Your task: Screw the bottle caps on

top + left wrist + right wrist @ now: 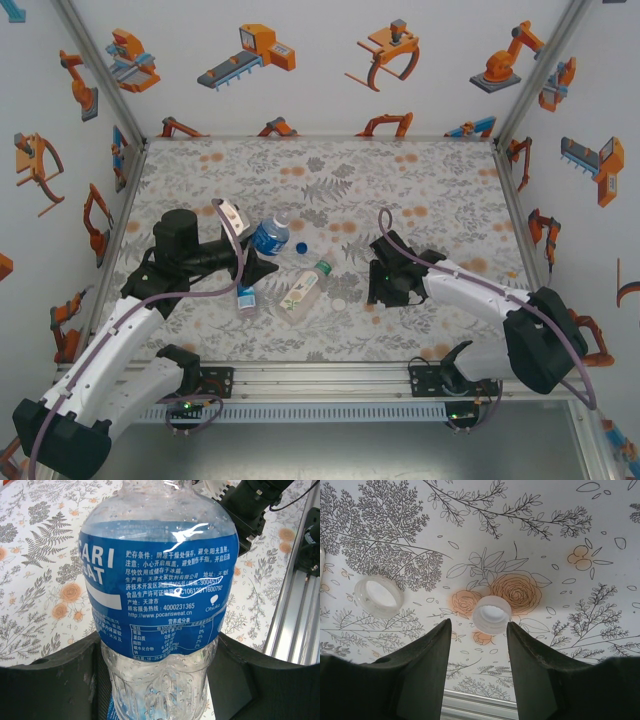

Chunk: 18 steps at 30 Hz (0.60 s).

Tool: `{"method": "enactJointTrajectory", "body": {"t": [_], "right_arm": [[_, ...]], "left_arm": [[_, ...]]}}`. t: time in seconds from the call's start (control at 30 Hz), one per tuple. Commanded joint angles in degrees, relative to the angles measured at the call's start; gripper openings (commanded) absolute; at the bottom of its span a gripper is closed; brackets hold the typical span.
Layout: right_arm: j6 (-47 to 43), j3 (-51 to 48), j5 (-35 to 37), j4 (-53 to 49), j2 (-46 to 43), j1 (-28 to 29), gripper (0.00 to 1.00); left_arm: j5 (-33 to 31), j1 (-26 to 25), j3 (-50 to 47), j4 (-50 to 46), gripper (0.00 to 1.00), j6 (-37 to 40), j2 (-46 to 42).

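Spreading beneath bottles (270,237), fern-and-rose tabletop (430,190), robot-print walls (320,90)

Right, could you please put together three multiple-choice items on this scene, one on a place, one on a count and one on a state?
1. Where is the blue cap?
A: loose on the table
B: screwed onto a bottle
C: pinched between gripper fingers

2. How many white caps lie in front of the right gripper?
A: one
B: three
C: two

3. What is the left gripper doing?
A: standing open over bare table
B: shut on the blue-labelled bottle
C: shut on a cap

Key:
1 A, as the top view shows it lying alone on the floral surface.
2 C, as the right wrist view shows two on the table, one near the fingertips and one off to the side.
3 B, as its fingers close against the bottle's sides.
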Motion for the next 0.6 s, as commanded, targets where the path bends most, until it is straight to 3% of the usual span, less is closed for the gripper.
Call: {"method": "enactJointTrajectory", "body": {"t": [0.0,0.57], "right_arm": [[0.30,-0.19,1.06,-1.08,-0.84,-0.30,0.47],[0.44,-1.84,0.20,1.56,1.49,-0.25,0.47]], "left_arm": [[1.48,-0.05,1.12,0.21,0.00,1.06,-0.03],[1.48,-0.10,1.14,0.27,0.00,1.06,-0.27]]}}
